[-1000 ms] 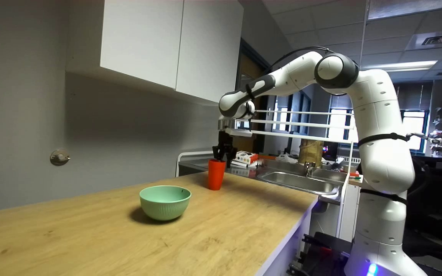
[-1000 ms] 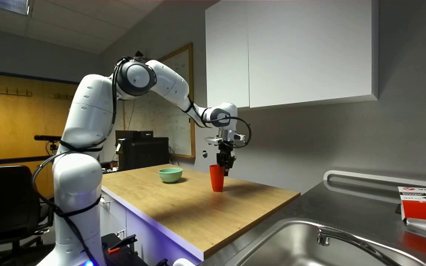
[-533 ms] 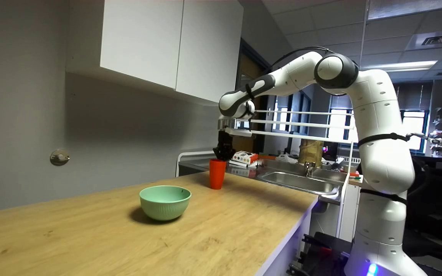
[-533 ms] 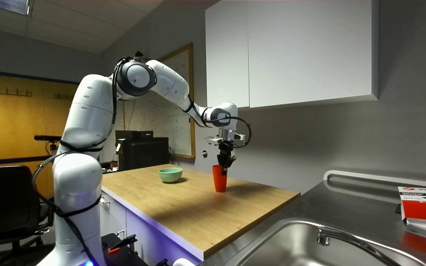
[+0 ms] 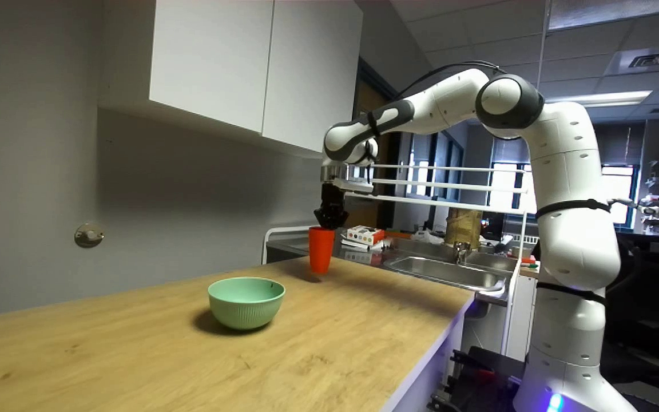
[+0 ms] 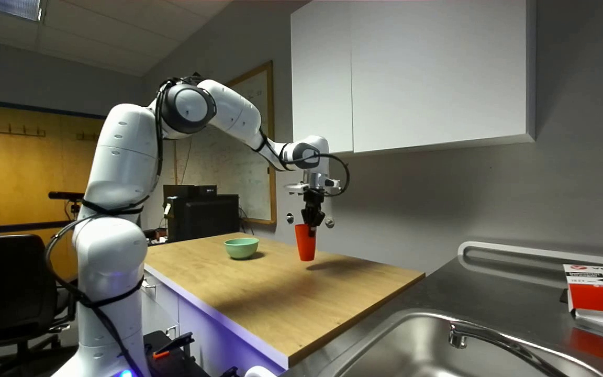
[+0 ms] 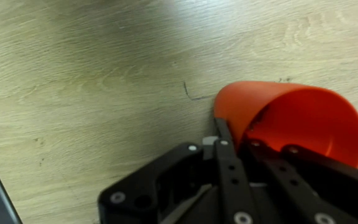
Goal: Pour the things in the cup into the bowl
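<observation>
The red cup (image 5: 321, 252) hangs upright just above the wooden counter, its shadow separate below it in an exterior view (image 6: 305, 243). My gripper (image 7: 235, 137) is shut on the cup's wall at the rim, one finger outside and one inside. Dark specks show along the cup's inner wall in the wrist view; its bottom and any contents are hard to make out. The light green bowl (image 5: 245, 313) rests upright on the counter, apart from the cup, and appears in both exterior views. Most of its inside is hidden from these angles.
White wall cabinets (image 5: 209, 63) overhang the counter (image 5: 284, 366) near the arm. A steel sink (image 6: 416, 340) adjoins the counter's end, with a red and white box (image 6: 600, 288) beyond it. A white rail frame (image 5: 449, 186) stands behind the gripper.
The gripper has closed on the cup's rim. The cup, which stood on the counter, has shifted slightly and then risen clear of it with the arm. The bowl has stayed put.
</observation>
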You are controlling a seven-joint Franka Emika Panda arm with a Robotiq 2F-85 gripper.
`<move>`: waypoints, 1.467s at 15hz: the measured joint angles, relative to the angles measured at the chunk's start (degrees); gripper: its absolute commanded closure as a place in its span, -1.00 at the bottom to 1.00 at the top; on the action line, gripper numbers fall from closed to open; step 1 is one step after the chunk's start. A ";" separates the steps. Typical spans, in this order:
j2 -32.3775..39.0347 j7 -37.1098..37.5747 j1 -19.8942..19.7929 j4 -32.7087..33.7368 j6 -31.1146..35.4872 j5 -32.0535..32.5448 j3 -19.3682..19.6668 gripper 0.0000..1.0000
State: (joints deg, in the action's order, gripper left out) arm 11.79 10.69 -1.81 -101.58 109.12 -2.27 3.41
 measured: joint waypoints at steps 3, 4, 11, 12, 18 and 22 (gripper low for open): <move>-4.08 0.70 1.89 -0.12 -3.36 3.25 -0.58 0.98; -5.59 1.07 2.47 -0.17 -4.51 4.67 -0.96 0.98; -11.14 5.84 6.03 -0.19 -8.81 12.54 -5.43 0.98; -10.98 7.35 6.86 -0.13 -8.83 13.50 -6.47 0.98; -5.00 17.97 13.67 3.35 -9.64 18.68 -12.26 0.98; 1.59 25.12 18.94 8.80 -11.94 25.26 -13.16 0.98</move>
State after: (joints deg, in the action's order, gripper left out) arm 13.38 35.80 17.14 -92.78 97.18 22.99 -9.75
